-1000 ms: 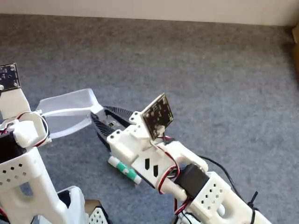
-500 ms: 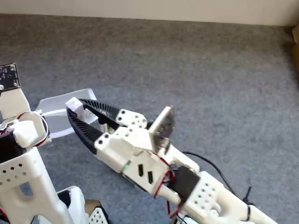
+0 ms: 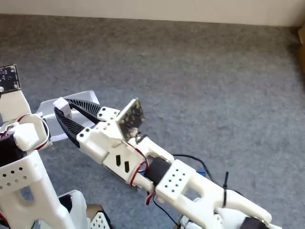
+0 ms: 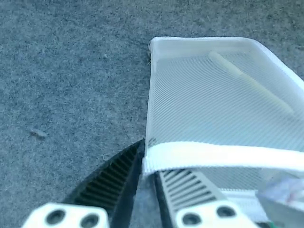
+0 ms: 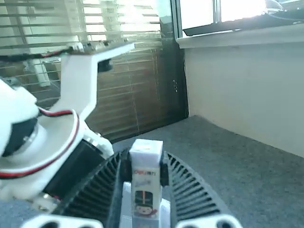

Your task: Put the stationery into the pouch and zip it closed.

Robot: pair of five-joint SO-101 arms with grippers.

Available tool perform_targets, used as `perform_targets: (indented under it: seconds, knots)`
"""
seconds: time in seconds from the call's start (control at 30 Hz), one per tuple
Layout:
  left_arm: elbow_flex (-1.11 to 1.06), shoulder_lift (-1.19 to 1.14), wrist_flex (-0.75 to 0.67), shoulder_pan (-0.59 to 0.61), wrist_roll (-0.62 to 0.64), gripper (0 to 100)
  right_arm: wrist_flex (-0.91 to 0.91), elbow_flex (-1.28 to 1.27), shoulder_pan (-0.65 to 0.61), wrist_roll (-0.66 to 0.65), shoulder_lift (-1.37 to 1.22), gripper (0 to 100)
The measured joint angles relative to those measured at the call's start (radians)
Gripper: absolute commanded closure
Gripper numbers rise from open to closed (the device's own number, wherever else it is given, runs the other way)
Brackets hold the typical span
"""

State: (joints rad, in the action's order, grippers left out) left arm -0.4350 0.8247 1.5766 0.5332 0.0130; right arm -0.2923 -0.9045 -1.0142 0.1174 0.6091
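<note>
Grey carpet [image 3: 214, 71] all over; pale wall [image 3: 167, 9] behind; slatted blinds [image 5: 118, 28] beside window sill [image 5: 237, 35]

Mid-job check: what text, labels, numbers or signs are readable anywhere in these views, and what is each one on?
Small white rectangular block held in the right gripper: red lettering above a cartoon figure, too blurred to read.
White mesh pouch: no print visible.
Dark circuit board on the right arm's wrist: markings too small to read.
</note>
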Motion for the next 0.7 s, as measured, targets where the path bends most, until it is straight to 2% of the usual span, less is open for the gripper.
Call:
perform_targets:
  seconds: [0.43, 0.63, 0.7]
  knots:
    - [0.000, -0.012, 0.000, 0.000, 0.000, 99, -0.163, -0.054, -0.005, -0.011, -0.170, 99.3]
    - [0.000, -0.012, 0.000, -0.005, 0.000, 99, -0.345, -0.170, -0.011, -0.238, -0.181, 98.9]
    - [0.000, -0.012, 0.000, -0.005, 0.000, 99, -0.388, -0.209, -0.021, -0.269, -0.181, 98.8]
